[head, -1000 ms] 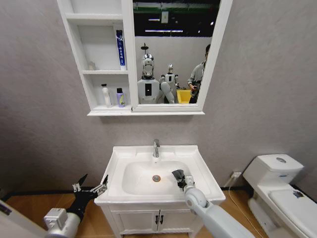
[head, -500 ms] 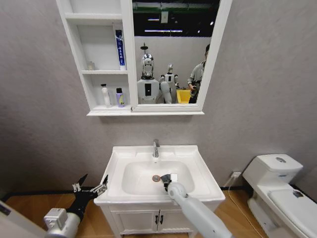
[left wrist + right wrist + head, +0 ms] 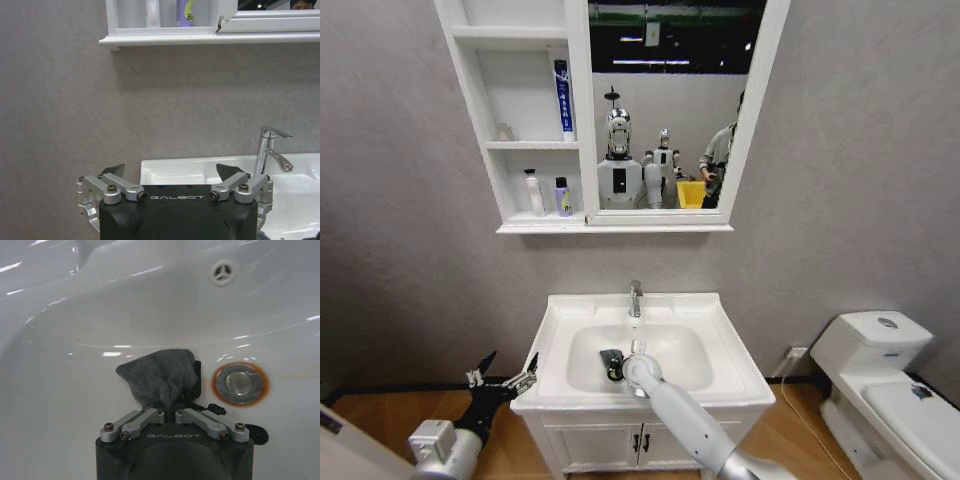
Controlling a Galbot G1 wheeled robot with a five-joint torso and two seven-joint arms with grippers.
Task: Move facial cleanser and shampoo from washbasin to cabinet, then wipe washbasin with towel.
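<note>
Wipe in progress: right gripper (image 3: 613, 366) has swept from lower right of the bowl to left of centre in about a second.

Right gripper is clenched on the towel (image 3: 159, 375), a bunched dark grey cloth pressed to the washbasin (image 3: 720, 325) floor just beside the drain (image 3: 241, 383). Bottles (image 3: 563, 197) stand on the cabinet (image 3: 510, 120) shelf at upper left. Left gripper (image 3: 503, 380), fingers spread, idles at lower left.

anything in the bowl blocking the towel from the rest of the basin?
Nothing visible. The right gripper, shut on the towel, is down in the washbasin bowl beside the drain. The bowl surface around it looks bare. Left gripper waits open, left of the vanity.
</note>
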